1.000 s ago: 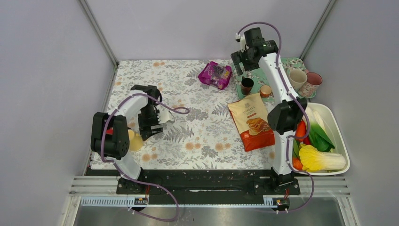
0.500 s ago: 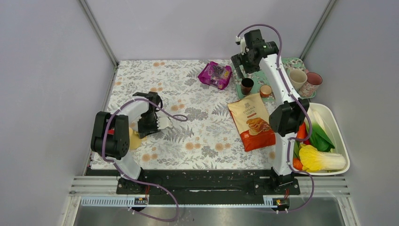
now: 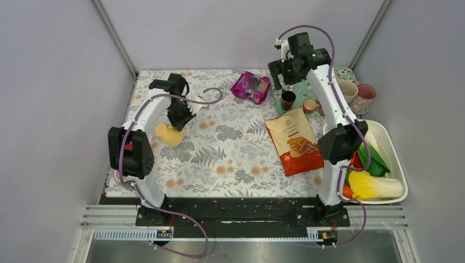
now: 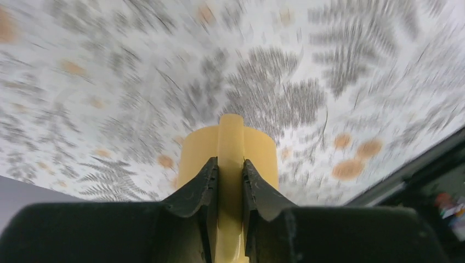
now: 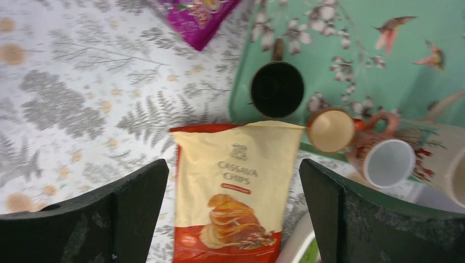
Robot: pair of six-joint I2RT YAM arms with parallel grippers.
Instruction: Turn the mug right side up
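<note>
The left gripper is pinching the yellow mug by its handle, jaws squeezed tight on it. The mug is over the left side of the floral table, tilted and maybe off the surface; the wrist view's too blurry to say. The right gripper hangs spread wide above the chips bag and tray.

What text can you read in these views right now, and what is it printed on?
"CASSAVA CHIPS": on the front of the chips bag, right wrist view.
The small red line under that title and the logo above it: too small to read.
Print on the purple packet: too blurred to read.
No lettering shows on the yellow mug.
</note>
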